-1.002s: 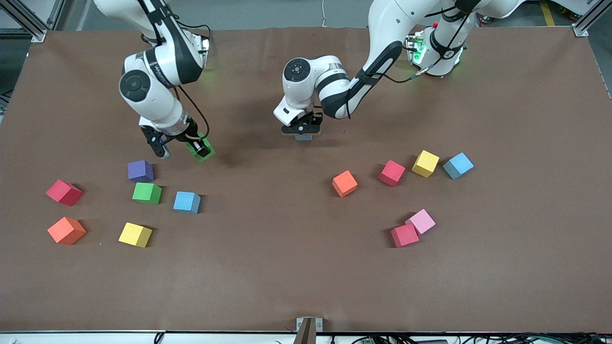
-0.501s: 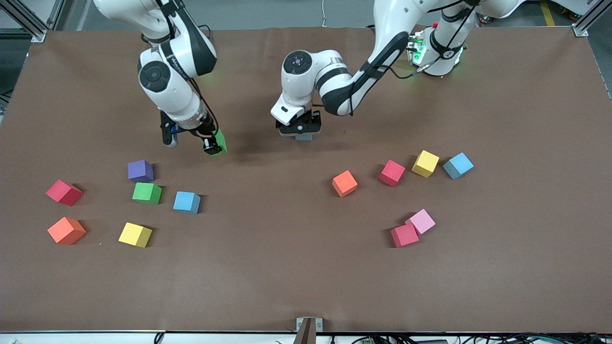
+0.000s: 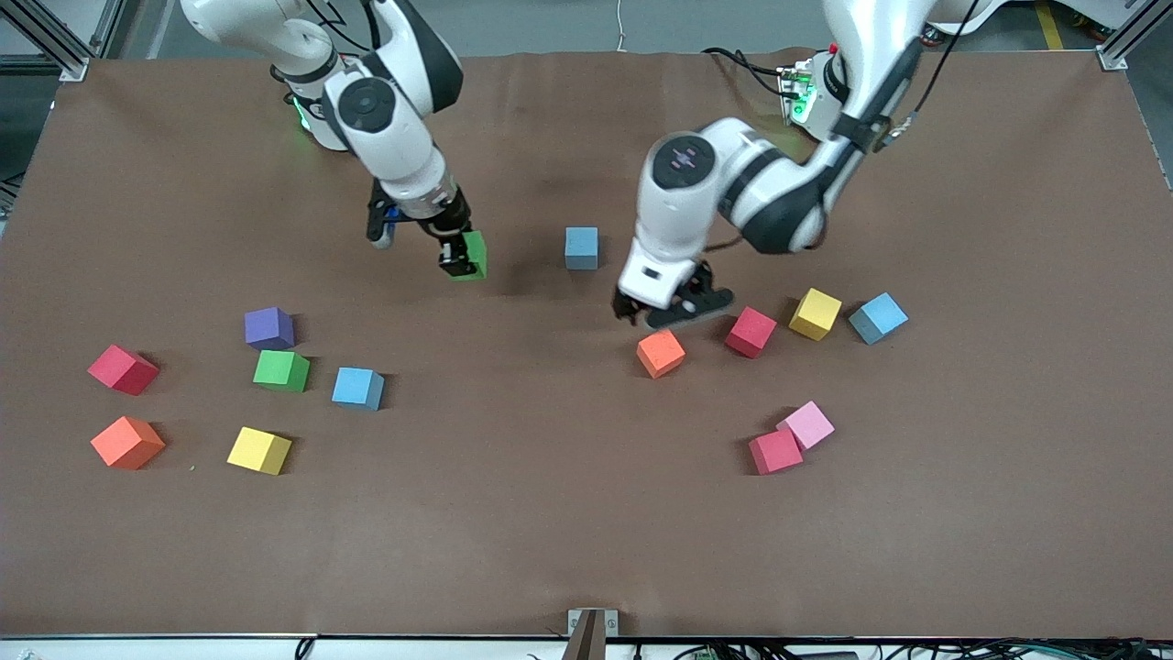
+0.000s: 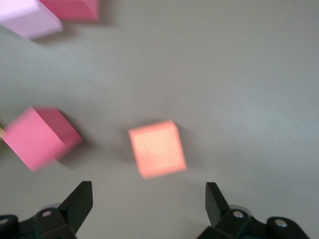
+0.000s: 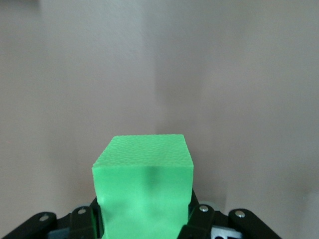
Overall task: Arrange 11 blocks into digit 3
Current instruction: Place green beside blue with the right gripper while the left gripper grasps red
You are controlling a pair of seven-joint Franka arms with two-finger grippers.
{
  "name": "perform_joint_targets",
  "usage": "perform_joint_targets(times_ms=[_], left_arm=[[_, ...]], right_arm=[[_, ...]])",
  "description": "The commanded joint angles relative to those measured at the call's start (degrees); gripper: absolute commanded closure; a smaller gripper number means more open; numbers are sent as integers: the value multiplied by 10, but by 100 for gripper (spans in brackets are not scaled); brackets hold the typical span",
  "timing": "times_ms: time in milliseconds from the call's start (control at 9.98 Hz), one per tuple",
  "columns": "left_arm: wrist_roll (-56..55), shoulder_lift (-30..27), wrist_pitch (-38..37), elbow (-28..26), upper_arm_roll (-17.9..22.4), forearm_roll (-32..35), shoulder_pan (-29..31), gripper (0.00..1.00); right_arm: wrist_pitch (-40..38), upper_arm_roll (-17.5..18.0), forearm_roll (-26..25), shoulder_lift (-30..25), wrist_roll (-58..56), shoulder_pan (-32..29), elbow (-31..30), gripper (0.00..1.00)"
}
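My right gripper (image 3: 461, 257) is shut on a green block (image 3: 474, 254), held over the table; in the right wrist view the green block (image 5: 143, 184) fills my right gripper (image 5: 144, 221). A lone blue block (image 3: 581, 247) rests on the table mid-way between the arms. My left gripper (image 3: 674, 312) hangs open and holds nothing, just above an orange block (image 3: 661, 353). In the left wrist view the orange block (image 4: 157, 149) lies ahead of my left gripper (image 4: 148, 199), not between the jaws. No digit 3 is in view.
Near the left arm's end lie red (image 3: 750, 331), yellow (image 3: 815, 313), blue (image 3: 878, 317), pink (image 3: 806, 424) and red (image 3: 775, 452) blocks. Toward the right arm's end lie purple (image 3: 268, 327), green (image 3: 280, 369), blue (image 3: 357, 388), red (image 3: 123, 369), orange (image 3: 126, 442) and yellow (image 3: 259, 450) blocks.
The left gripper opened, let go of the blue block and swung away to above the orange block. The right gripper carried the green block toward the blue one.
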Motion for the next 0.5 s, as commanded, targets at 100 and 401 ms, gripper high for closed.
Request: perform_joint_targets(times_ms=[100,401], left_arm=[[36,16,-1,-15,-5,5,74,0],[-77,12,2,-65,-4,4,113,0]], right_arm=[[6,-5,3,94,112,47,59,100],[20,-4,4,117,135,71,65,100]])
